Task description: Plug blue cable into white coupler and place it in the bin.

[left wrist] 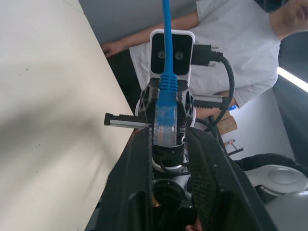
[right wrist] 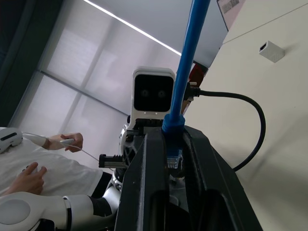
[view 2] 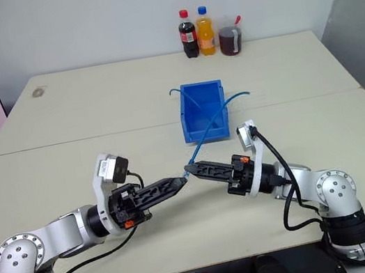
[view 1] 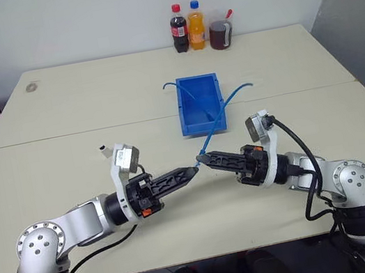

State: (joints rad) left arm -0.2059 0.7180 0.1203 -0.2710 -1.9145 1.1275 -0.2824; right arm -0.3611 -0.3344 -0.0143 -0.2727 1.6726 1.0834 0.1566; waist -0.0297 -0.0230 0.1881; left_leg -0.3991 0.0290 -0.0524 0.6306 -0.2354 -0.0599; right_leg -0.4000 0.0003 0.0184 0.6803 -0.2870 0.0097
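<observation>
Both arms reach level toward each other above the table (view 1: 68,171). The right gripper (view 1: 204,158) pinches the plug end of the blue cable (view 1: 217,122), which sticks up into the air. The left gripper (view 1: 194,170) has fingers slightly apart beside the plug. The white coupler (view 1: 103,150) lies on the table behind the left arm.

Both arms (view 1: 78,225) level, fingertips (view 1: 190,171) nearly meeting

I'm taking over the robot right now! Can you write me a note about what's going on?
Left end effector: open, tips beside the plug.
Right end effector: shut on the blue cable near its plug.
The cable's far part sticks up in the air. The white coupler lies on the table, untouched.
Done: cable lifted. Left: plug it into the coupler, put both in the bin.
</observation>
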